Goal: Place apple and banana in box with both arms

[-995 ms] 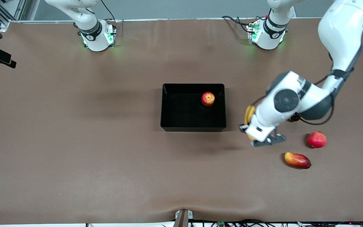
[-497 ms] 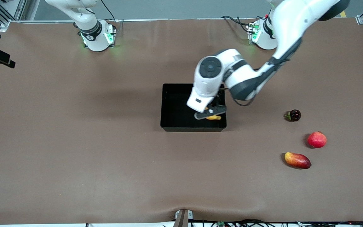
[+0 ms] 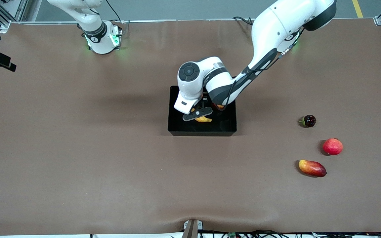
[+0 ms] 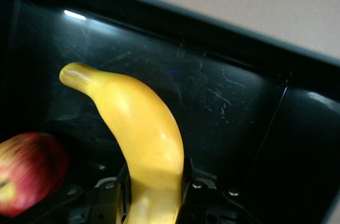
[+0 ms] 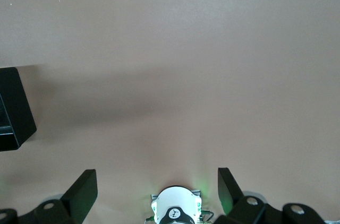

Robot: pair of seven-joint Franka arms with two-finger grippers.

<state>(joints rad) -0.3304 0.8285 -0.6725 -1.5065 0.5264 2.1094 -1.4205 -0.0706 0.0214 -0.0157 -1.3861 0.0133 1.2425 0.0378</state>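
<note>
Left hand point(image 3: 199, 111) clamped on banana point(image 4: 141, 134), over box point(image 3: 177, 127)

The long curved yellow banana point(image 4: 142, 139) is pinched near one end between two dark fingers point(image 4: 109, 195), its stem tip raised over the box's floor. The glossy black shallow box point(image 3: 177, 127) sits mid-table. The red, yellow-streaked apple point(image 4: 26, 173) lies inside the box beside the banana.

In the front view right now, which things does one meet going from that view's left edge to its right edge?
Right arm's base → box → banana held by left gripper → mango → red round fruit.
</note>
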